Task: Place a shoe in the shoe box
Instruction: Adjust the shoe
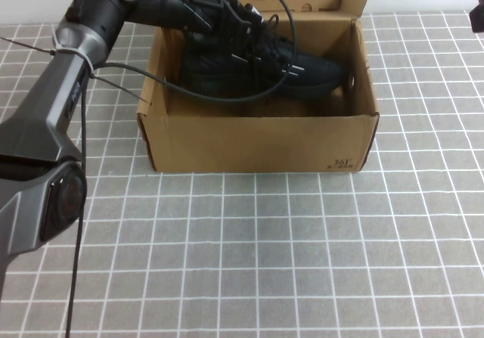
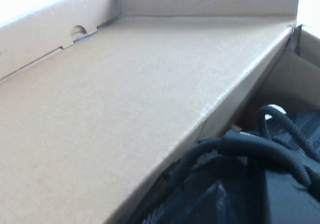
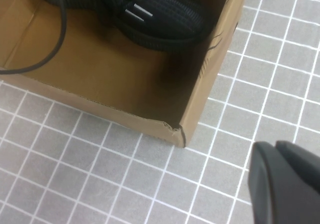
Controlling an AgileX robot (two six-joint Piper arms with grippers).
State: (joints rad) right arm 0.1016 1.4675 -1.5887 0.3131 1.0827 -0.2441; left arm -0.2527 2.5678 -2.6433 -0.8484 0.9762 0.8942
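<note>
The black knit shoe (image 1: 299, 69) lies inside the open brown cardboard shoe box (image 1: 257, 141), toe toward the right wall. White dash marks show on its side. My left gripper (image 1: 227, 24) reaches down into the box from the left and sits at the shoe's laces and collar. The left wrist view shows the box lid (image 2: 125, 108) close up, with black shoelace and dark shoe knit (image 2: 305, 129) below. My right gripper (image 3: 287, 184) is shut and empty, above the floor off the box's front right corner. The right wrist view shows the shoe's toe (image 3: 160, 13) in the box (image 3: 100, 73).
The box stands on a grey tiled surface (image 1: 249, 262) with white grid lines. The lid flap (image 1: 302, 1) stands up at the back. Black cables (image 1: 174, 88) from the left arm hang into the box. The right arm (image 1: 478, 13) shows only at the far right edge.
</note>
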